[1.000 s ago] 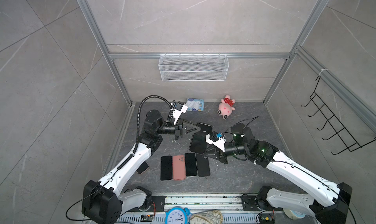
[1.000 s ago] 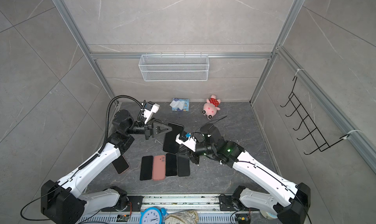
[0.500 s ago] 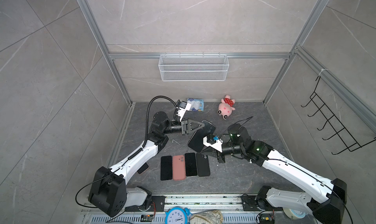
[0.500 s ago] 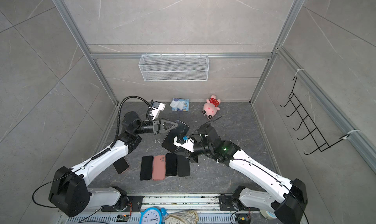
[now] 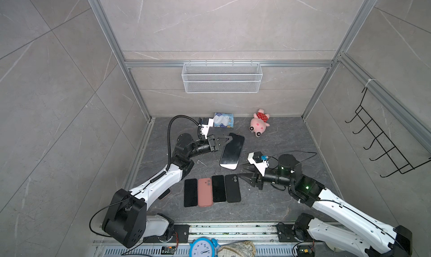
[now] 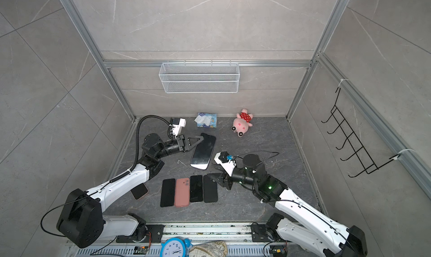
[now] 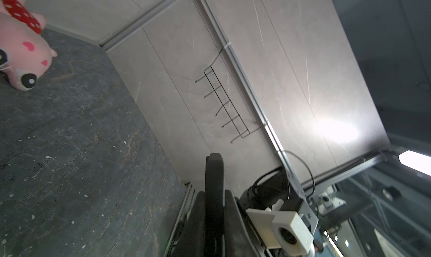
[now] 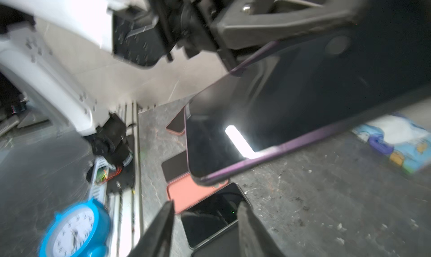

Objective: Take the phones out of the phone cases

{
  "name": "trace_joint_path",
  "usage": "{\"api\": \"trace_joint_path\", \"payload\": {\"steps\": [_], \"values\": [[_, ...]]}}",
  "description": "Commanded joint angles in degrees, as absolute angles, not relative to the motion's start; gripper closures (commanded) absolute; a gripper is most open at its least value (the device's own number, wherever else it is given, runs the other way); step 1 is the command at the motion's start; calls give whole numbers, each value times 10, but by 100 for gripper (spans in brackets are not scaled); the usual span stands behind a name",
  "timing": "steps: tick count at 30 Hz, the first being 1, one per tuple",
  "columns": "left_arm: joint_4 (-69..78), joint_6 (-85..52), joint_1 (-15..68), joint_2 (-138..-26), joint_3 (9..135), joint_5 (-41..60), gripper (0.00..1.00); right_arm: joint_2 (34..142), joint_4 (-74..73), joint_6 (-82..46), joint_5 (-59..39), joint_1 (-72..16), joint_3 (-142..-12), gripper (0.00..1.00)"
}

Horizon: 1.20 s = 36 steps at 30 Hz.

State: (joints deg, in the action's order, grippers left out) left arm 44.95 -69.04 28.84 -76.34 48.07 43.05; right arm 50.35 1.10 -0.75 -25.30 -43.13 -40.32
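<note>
Low in the centre of a top view, the row of phones (image 5: 211, 192) lay flat. Just right of it, your right gripper (image 5: 241, 171) stood partly open and empty. Farther up, mid-frame, your left gripper (image 5: 230, 139) pinched the upper corner of the phone (image 5: 232, 153), which hung tilted.

Stereo pair high overhead, right wrist near phone (image 8: 303, 92)
</note>
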Motion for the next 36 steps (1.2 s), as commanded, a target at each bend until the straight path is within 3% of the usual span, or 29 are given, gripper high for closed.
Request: {"api": "trace_joint_path", "payload": {"steps": [1, 9, 15, 36], "values": [[563, -821, 284, -766, 474, 335, 100, 474, -48, -181, -189, -431, -373, 47], [544, -841, 298, -741, 454, 290, 100, 468, -102, -380, -163, -424, -369, 41], [546, -843, 299, -724, 443, 284, 100, 522, -192, -483, -222, -393, -366, 42], [557, -842, 298, -713, 446, 278, 100, 585, -248, -511, -250, -391, -355, 49]]}}
